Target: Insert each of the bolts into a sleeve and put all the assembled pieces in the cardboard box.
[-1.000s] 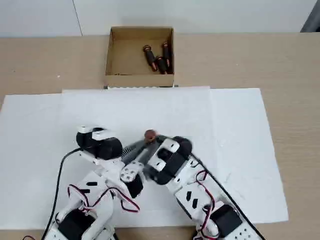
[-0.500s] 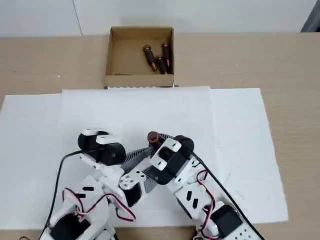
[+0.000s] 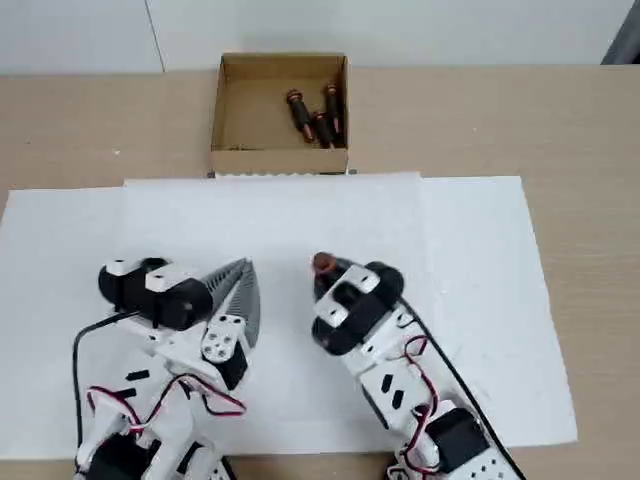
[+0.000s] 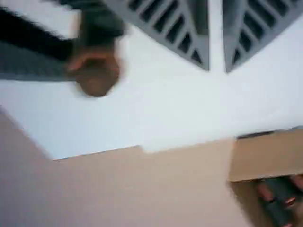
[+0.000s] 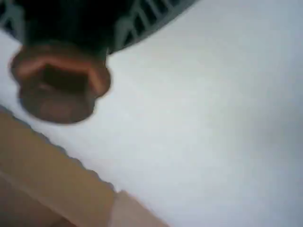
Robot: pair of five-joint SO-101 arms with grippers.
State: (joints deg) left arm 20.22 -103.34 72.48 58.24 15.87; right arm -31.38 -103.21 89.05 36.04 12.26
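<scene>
Seen from above, a cardboard box (image 3: pixel 280 160) sits at top centre of the bench (image 3: pixel 560 120), with three assembled pieces (image 3: pixel 315 115) lying in its right half. Lower down, over a white paper sheet (image 3: pixel 480 250), the right hand (image 3: pixel 325 278) pinches a brown-headed bolt (image 3: pixel 322 263) (just below frame centre). To its left and apart from it, the left hand (image 3: pixel 244 272) is empty, its grey fingers (image 4: pixel 189 33) slightly parted.

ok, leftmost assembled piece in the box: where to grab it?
Likely mid-sleeve on the leftmost assembled piece, from straight above, closing across its long axis: it lies flat in the cardboard box, bare floor on its open side.
</scene>
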